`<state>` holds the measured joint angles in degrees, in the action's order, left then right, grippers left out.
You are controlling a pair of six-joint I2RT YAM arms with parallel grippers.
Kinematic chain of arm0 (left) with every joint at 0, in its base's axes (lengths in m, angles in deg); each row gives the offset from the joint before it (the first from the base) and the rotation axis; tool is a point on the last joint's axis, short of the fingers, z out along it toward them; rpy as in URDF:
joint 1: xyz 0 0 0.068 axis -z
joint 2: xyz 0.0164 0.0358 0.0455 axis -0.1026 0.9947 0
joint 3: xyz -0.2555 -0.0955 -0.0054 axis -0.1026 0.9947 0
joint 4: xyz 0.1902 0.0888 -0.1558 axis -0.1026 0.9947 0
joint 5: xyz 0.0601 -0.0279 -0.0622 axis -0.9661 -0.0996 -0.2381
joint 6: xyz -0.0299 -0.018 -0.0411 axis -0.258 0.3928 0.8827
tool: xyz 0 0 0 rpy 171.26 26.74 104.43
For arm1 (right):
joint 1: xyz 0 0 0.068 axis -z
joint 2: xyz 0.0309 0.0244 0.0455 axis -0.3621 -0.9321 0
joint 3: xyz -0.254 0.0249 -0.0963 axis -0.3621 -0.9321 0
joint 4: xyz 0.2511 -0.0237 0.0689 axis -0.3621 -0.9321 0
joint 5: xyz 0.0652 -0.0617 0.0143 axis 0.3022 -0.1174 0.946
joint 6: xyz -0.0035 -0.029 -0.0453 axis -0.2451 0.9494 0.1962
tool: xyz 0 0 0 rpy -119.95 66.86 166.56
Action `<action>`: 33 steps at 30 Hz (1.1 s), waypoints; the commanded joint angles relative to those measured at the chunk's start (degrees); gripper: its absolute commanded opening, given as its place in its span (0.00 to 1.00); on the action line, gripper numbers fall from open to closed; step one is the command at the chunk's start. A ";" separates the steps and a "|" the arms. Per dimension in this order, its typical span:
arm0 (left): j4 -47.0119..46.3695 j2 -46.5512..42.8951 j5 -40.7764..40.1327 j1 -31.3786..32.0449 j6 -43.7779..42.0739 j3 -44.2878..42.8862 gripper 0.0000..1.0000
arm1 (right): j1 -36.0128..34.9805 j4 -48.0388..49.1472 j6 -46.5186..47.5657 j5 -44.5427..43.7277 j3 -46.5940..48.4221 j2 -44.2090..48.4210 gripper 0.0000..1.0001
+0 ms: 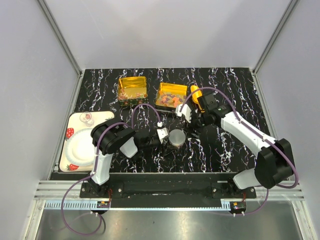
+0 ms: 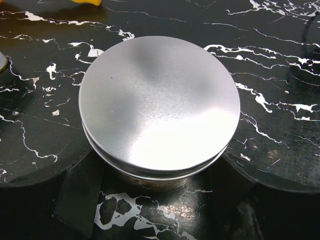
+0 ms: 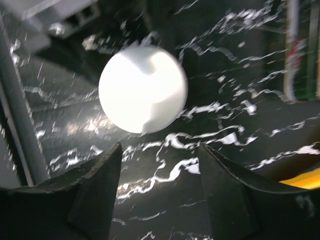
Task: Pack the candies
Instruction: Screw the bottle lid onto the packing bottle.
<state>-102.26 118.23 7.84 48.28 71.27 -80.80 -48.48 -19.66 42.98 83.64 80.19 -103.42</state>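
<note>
**A:** Stock list, left to right, each placed against the round tin (image 2: pixel 159 105)?

**B:** Far left of it: strawberry plate (image 1: pixel 82 145). Beyond it to the left: left gold tin (image 1: pixel 132 79), only a few pieces on its floor. Just left: left pincer (image 1: pixel 164 134), closed against the round tin's sides. The tin itself has its lid on, contents hidden.

**A:** And to its right?

**B:** Just beyond it: right gold tin (image 1: pixel 158 95), the candies (image 1: pixel 171 97) heaped inside. Beyond it to the right: right pincer (image 3: pixel 159 150), fingers apart and empty. Yellow scoop (image 1: pixel 195 92) further right.

**A:** Progress?

**B:** One tin lidded, presumably filled. Most of the stock remains unpacked, in my judgement.
</note>
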 commanded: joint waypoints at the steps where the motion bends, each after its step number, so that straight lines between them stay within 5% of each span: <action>1: -16.79 -0.69 -2.34 -0.20 -2.83 0.46 0.42 | -2.01 12.95 -7.68 -1.95 1.52 0.46 0.71; 9: -16.79 -0.51 -2.34 -0.20 -2.92 0.37 0.42 | -8.26 22.73 -10.41 -11.52 -1.99 -5.60 0.74; 20: -16.79 -0.69 -2.17 -0.12 -2.92 0.37 0.42 | -8.53 19.84 -5.84 -13.47 -3.76 -8.42 0.69; 33: -16.79 -0.69 -1.99 -0.20 -3.09 0.37 0.41 | -4.23 6.66 -6.73 10.50 8.90 -14.57 0.74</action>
<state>-102.09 118.23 7.33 48.26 71.21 -80.80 -55.25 -8.16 35.46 84.82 85.07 -115.66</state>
